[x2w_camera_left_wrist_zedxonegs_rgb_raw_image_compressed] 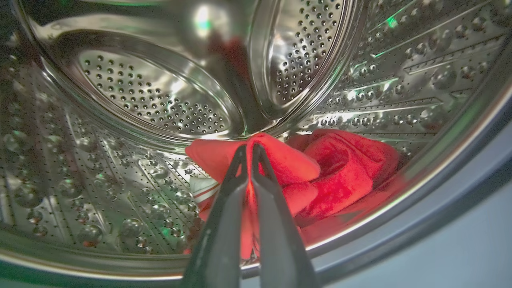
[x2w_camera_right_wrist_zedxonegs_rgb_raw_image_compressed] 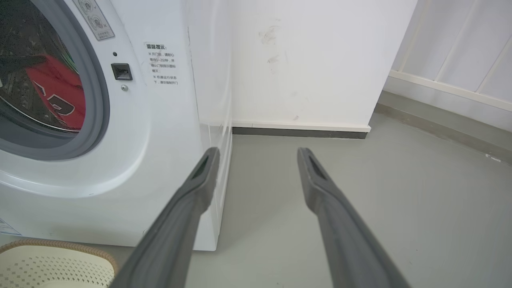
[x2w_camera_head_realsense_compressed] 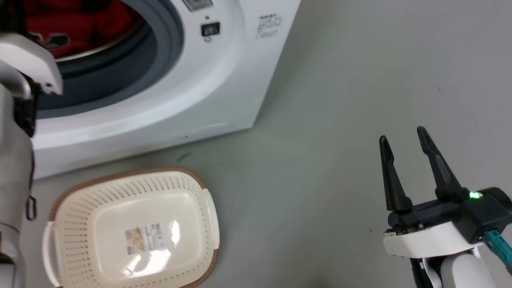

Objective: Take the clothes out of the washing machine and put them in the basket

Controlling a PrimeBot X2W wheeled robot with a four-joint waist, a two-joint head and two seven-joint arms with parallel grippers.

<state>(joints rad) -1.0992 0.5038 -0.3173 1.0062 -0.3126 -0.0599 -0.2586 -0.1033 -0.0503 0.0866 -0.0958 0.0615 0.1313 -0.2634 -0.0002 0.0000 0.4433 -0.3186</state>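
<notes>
- Left gripper [x2w_camera_left_wrist_zedxonegs_rgb_raw_image_compressed: 249, 149]: fingers pinched shut on a fold of the red clothes [x2w_camera_left_wrist_zedxonegs_rgb_raw_image_compressed: 344, 172], upper left, inside the washing machine [x2w_camera_head_realsense_compressed: 224, 80] drum [x2w_camera_left_wrist_zedxonegs_rgb_raw_image_compressed: 152, 92].
- Right gripper [x2w_camera_head_realsense_compressed: 403, 134]: fingers spread, empty, lower right.
- Basket [x2w_camera_head_realsense_compressed: 80, 208]: lower left, on the floor before the machine.

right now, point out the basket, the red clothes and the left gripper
basket [x2w_camera_head_realsense_compressed: 132, 187]: head view, on its perforated far wall
red clothes [x2w_camera_left_wrist_zedxonegs_rgb_raw_image_compressed: 344, 172]: left wrist view, on the bunched fold at right
left gripper [x2w_camera_left_wrist_zedxonegs_rgb_raw_image_compressed: 249, 149]: left wrist view, between its fingertips, pinching the red clothes
</notes>
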